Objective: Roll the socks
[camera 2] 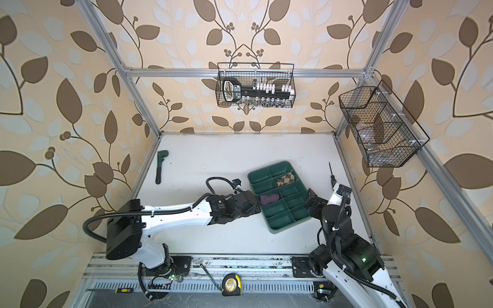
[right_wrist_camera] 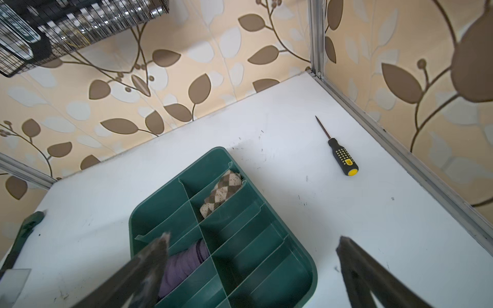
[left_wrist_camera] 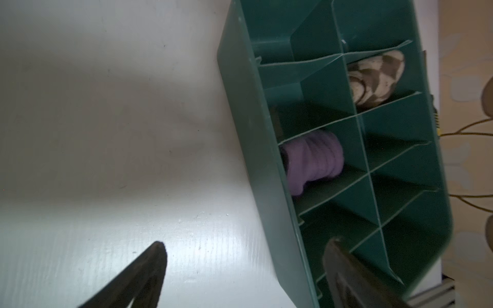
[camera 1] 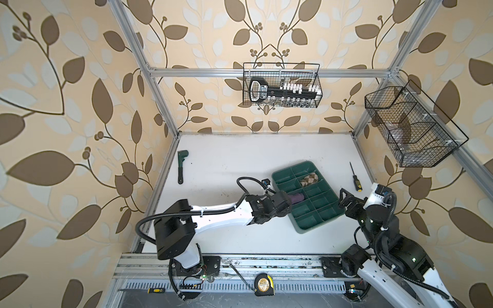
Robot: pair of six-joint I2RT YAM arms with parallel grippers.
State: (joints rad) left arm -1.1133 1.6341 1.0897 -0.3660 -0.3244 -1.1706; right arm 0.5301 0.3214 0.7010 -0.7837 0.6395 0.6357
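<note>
Purple sock (camera 1: 377, 198) and argyle sock (camera 1: 309, 179) in 2 tray (camera 1: 320, 224) compartments; both jaws wide, empty, at tray edges.

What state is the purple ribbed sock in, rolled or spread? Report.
Rolled: the purple ribbed sock sits bundled inside one green plastic tray compartment.

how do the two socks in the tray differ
The purple sock is ribbed purple; the argyle sock has tan-and-brown diamonds. The purple sock sits in a compartment nearer the front, the argyle sock farther back in the other column. Both are rolled up inside the green tray.
</note>
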